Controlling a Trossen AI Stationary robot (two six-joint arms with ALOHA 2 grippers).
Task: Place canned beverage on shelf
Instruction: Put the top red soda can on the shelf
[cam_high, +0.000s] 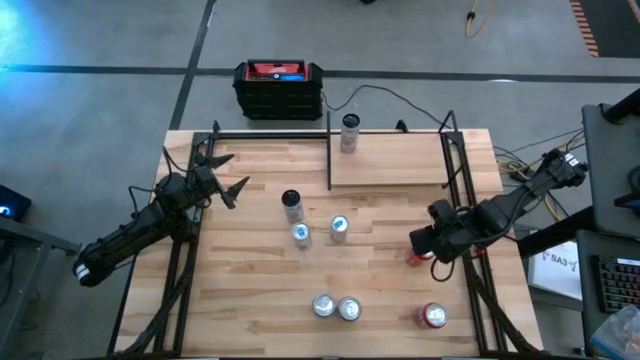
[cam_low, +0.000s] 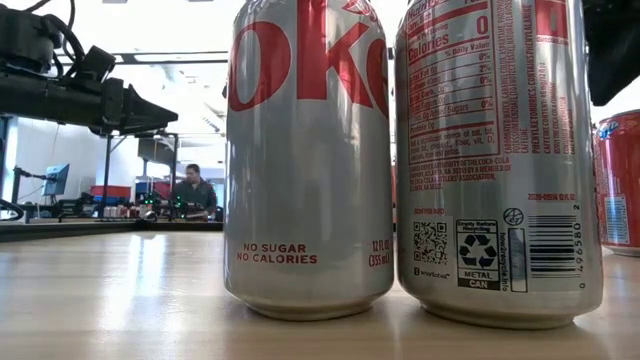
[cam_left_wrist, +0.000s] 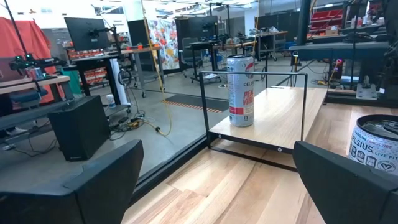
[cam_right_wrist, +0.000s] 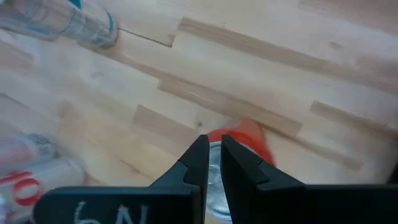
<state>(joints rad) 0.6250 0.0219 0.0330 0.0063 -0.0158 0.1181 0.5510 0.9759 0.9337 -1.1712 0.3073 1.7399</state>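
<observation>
The shelf (cam_high: 395, 160) is a small light wood board with black rods at the table's far side; it also shows in the left wrist view (cam_left_wrist: 280, 115). A tall silver-and-red can (cam_high: 349, 131) stands upright on its left end (cam_left_wrist: 240, 91). A red can (cam_high: 416, 257) stands on the table near the right edge. My right gripper (cam_high: 424, 243) is shut just above that can's top (cam_right_wrist: 231, 163), fingers pointing down. My left gripper (cam_high: 226, 177) is open and empty at the table's far left, facing the shelf (cam_left_wrist: 217, 186). My right gripper's shut fingertips (cam_right_wrist: 200, 155) stand over the silver top (cam_right_wrist: 214, 177) of the red can, coming from above. I cannot tell whether they touch it. The can stands upright on the table.
Several more cans stand on the table: a dark-topped one (cam_high: 291, 205), two silver ones (cam_high: 301, 235) (cam_high: 339, 229) mid-table, two Diet Coke cans (cam_high: 323, 305) (cam_high: 349, 308) at the near edge, filling the low view (cam_low: 308, 160), and a second red can (cam_high: 433, 316). A person (cam_low: 192, 190) sits far behind.
</observation>
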